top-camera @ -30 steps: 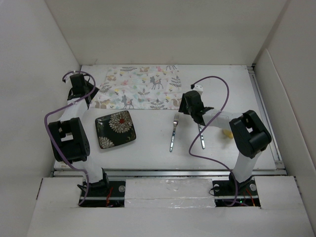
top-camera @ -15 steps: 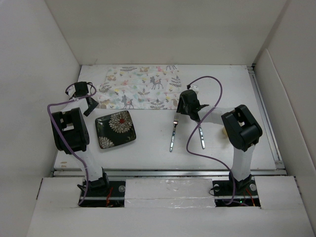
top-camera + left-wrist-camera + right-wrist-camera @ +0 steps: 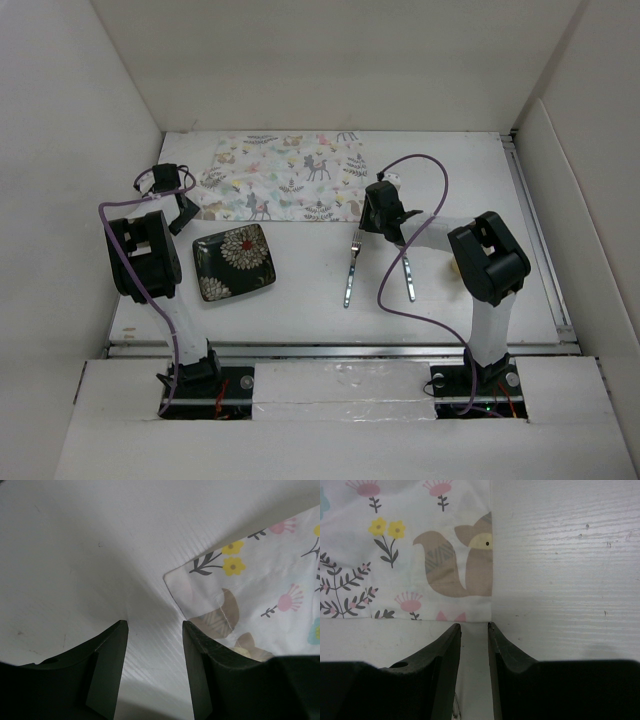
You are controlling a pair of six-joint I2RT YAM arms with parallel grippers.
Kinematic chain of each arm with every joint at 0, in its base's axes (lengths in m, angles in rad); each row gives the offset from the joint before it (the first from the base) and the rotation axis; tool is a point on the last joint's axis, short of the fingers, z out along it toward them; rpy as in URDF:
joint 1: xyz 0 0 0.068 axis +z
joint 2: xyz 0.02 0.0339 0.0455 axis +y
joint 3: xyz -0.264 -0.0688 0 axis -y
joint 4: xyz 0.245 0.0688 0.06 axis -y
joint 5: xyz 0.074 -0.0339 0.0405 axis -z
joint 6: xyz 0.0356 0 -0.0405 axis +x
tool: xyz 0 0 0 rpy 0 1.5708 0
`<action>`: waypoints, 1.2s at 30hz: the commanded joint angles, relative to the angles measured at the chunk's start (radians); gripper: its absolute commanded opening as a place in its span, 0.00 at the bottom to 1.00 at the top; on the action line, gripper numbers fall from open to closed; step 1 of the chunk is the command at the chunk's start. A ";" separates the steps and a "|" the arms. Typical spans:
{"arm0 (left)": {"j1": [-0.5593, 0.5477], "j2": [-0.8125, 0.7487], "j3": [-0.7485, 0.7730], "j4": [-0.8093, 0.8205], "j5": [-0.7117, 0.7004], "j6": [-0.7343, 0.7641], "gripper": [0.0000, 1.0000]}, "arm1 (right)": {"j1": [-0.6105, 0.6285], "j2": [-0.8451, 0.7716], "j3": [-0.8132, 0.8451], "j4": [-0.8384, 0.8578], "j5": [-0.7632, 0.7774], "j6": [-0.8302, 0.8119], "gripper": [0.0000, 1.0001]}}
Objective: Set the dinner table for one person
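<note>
Two empty claws hover at the near corners of the animal-print placemat point(image 3: 285, 175), far back on the dinner table point(image 3: 300, 305): left gripper point(image 3: 155, 630) moderately parted, right gripper point(image 3: 474, 627) narrow. Uneven pinches could bunch or skew it.

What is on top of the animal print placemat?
Nothing rests on the placemat. The plate and fork lie nearer, on the dinner table. From above, the left arm's fingers and right arm's fingers each hide a near corner, but wrist views show those corners bare.
</note>
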 commanded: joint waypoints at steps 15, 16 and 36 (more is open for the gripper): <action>0.001 0.100 0.086 0.028 0.073 0.009 0.30 | -0.024 0.070 0.149 -0.135 0.033 -0.012 0.34; 0.001 0.102 0.086 0.030 0.078 0.011 0.28 | -0.024 0.069 0.149 -0.134 0.031 -0.011 0.33; 0.001 0.013 0.050 0.082 0.064 0.022 0.00 | -0.073 -0.014 0.039 0.063 -0.020 -0.014 0.00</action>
